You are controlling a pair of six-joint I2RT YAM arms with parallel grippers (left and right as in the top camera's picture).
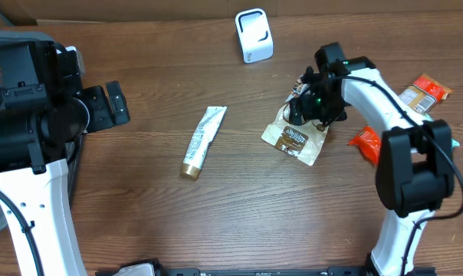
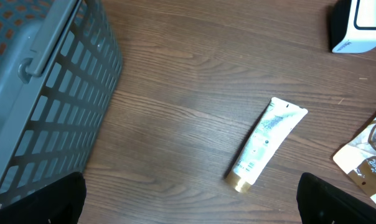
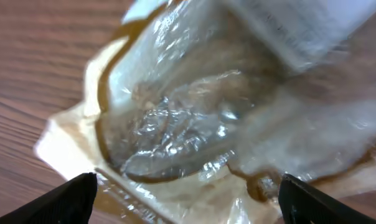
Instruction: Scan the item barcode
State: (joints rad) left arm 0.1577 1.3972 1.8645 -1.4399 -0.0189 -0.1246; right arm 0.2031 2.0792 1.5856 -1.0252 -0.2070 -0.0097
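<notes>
A brown and clear snack pouch (image 1: 294, 139) lies on the wooden table right of centre. Its crinkled clear window (image 3: 194, 118) fills the right wrist view. My right gripper (image 1: 311, 105) hovers low over the pouch's upper end, open; its gap (image 3: 187, 190) is wide, with the dark fingertips (image 3: 76, 193) at either side of the pouch. A white barcode scanner (image 1: 254, 35) stands at the back of the table and also shows in the left wrist view (image 2: 359, 25). My left gripper (image 1: 109, 105) stays at the far left, open and empty (image 2: 191, 199).
A white tube with a gold cap (image 1: 203, 142) lies mid-table, seen as the tube (image 2: 266, 143) from the left wrist. A grey slatted basket (image 2: 45, 93) stands at the far left. An orange packet (image 1: 425, 90) and a red packet (image 1: 365, 144) lie by the right arm.
</notes>
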